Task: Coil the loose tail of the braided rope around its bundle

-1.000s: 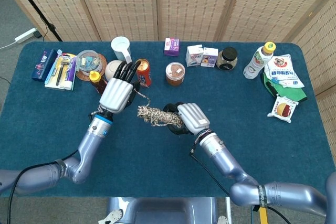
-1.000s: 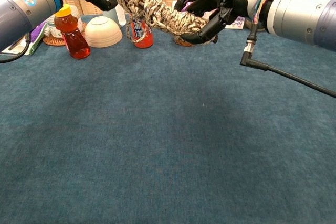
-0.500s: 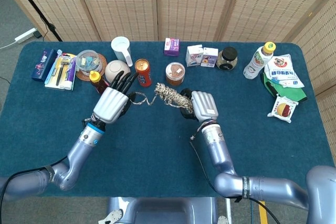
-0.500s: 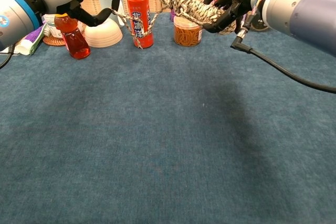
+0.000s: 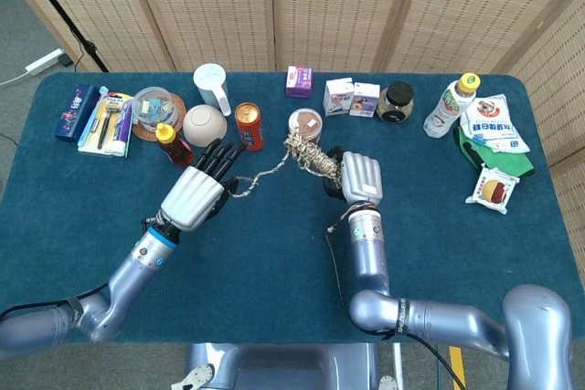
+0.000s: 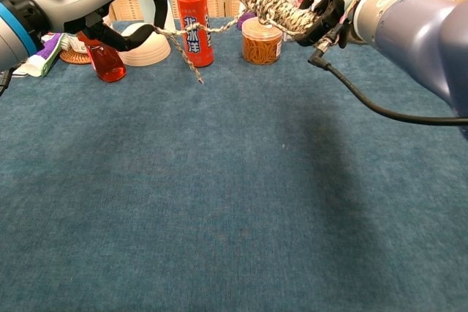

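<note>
Woven screens back a blue-carpeted table (image 5: pixel 274 253); clutter runs along the far edge.

Right hand (image 5: pixel 358 176) grips the rope bundle (image 5: pixel 309 154) at its near end, fingers wrapped around it, and holds it raised above the table just in front of the jar (image 5: pixel 304 123). Chest view: bundle (image 6: pixel 274 3) is roughly level, its free end pointing toward the left hand.

Left hand (image 5: pixel 196 194) holds the tail (image 5: pixel 260 174); fingers are curled on the strand well short of its end, and a long loose end (image 6: pixel 191 68) hangs below the grip. Tail runs nearly taut from the left hand up to the bundle's free end, passing just in front of the can (image 6: pixel 194 25).

Judgement: tail is drawn out straight, ready for a wrap; most of the bundle is already coiled, with only this last length loose.

Risks:
- Tail crosses close to the can; sweeping the left hand around the bundle could drag the strand across it and tip it, or knock the sauce bottle (image 6: pixel 101 56) and bowl (image 6: pixel 146 43) beside the left hand
- Grip sits well short of the tail's end, but pulling harder could still slip it out
- Too much tension could loosen earlier wraps or twist the bundle in the right hand
- Jar sits right under the bundle; lowering the right hand could strike it
</note>
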Available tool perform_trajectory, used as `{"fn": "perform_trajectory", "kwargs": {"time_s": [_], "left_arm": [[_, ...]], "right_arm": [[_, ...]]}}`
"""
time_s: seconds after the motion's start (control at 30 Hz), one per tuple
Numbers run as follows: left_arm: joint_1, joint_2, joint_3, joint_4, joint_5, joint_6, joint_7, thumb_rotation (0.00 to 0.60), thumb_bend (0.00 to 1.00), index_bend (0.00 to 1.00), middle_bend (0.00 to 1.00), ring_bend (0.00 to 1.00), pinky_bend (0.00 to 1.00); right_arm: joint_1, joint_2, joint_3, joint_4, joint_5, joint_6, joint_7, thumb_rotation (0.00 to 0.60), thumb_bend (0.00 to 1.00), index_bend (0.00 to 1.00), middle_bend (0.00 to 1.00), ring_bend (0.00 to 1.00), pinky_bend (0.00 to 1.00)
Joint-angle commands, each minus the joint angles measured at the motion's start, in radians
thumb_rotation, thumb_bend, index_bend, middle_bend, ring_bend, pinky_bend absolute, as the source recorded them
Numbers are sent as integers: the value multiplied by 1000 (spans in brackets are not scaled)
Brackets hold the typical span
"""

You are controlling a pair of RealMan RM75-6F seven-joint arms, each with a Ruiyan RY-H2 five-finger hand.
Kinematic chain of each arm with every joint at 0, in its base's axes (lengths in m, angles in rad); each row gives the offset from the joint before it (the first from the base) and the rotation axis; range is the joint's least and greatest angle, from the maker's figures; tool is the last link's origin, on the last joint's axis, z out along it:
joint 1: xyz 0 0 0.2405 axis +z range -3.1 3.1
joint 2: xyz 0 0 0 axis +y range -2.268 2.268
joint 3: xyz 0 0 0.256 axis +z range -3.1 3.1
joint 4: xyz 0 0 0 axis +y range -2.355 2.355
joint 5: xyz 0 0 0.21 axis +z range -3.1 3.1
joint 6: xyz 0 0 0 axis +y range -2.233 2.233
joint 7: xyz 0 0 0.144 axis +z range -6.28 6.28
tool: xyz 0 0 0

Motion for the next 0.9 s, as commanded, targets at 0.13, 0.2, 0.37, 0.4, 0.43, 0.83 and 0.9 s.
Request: {"fn": "perform_trajectory", "kwargs": {"time_s": [0.13, 0.2, 0.37, 0.4, 0.43, 0.83, 0.9], "left_arm": [[11, 18, 6, -44, 36, 6, 8, 600, 494, 758, 0, 0, 0], [14, 23, 4, -54, 41, 4, 11, 600, 494, 758, 0, 0, 0], [28, 33, 16, -73, 61, -2, 2, 600, 493, 762, 0, 0, 0], [31, 37, 18, -76, 66, -1, -2, 600, 493, 762, 0, 0, 0], [32, 39, 18, -78, 69, -1, -4, 600, 493, 763, 0, 0, 0], [55, 87, 17, -160, 132, 13, -11, 600, 491, 765, 0, 0, 0], [58, 94, 21, -177, 143, 13, -9, 600, 491, 765, 0, 0, 0]], "right_arm": [[6, -21, 13, 25, 16, 11, -26, 600, 562, 684, 599, 418, 655], [5, -26, 16, 32, 16, 11, -32, 600, 562, 683, 599, 418, 655], [3, -34, 22, 54, 12, 8, -41, 600, 562, 684, 599, 418, 655], [3, -36, 22, 60, 11, 6, -43, 600, 562, 684, 599, 418, 655], [3, -37, 22, 63, 11, 5, -44, 600, 562, 684, 599, 419, 655], [-2, -65, 13, 103, -20, -3, -67, 600, 562, 685, 599, 419, 655], [0, -70, 18, 109, -20, -2, -72, 600, 562, 685, 599, 419, 655]]}}
